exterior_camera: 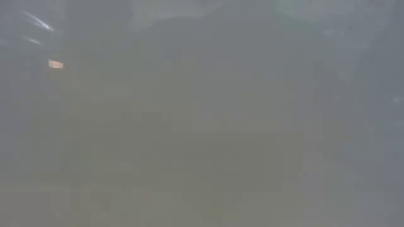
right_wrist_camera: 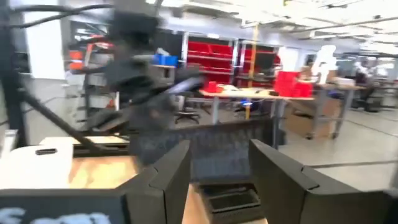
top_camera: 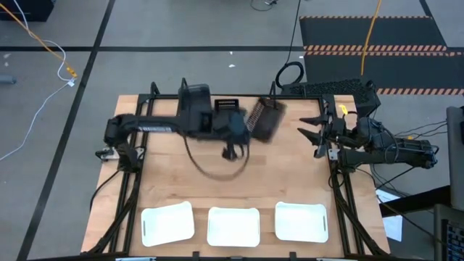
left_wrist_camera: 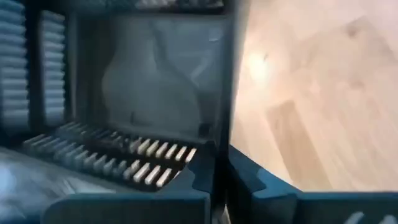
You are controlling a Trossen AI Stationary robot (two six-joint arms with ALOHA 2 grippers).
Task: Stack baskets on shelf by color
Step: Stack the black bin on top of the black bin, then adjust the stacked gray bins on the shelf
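**Left arm gripping a black mesh basket at the back of the table**

The left gripper point(top_camera: 250, 125) is reaching across the back half of the table point(top_camera: 174, 185), and its jaws are clenching on the wall of a black mesh basket point(top_camera: 266, 118). That basket is sitting tilted and looks lifted off the wood, near the middle of the back edge. In the left wrist view the slotted basket wall point(left_wrist_camera: 118, 155) is lying right against the jaws, with bare wood beside it. A second black mesh basket point(top_camera: 227, 106) is resting just behind the left arm, close to the held one.

The right gripper point(top_camera: 317, 135) is waiting at the right edge of the table, well apart from the baskets; its jaws are standing released with nothing between them, as the right wrist view is showing.

Three white baskets point(top_camera: 233, 225) are lying in a row along the front edge, apart from one another. The low view is giving only grey haze.
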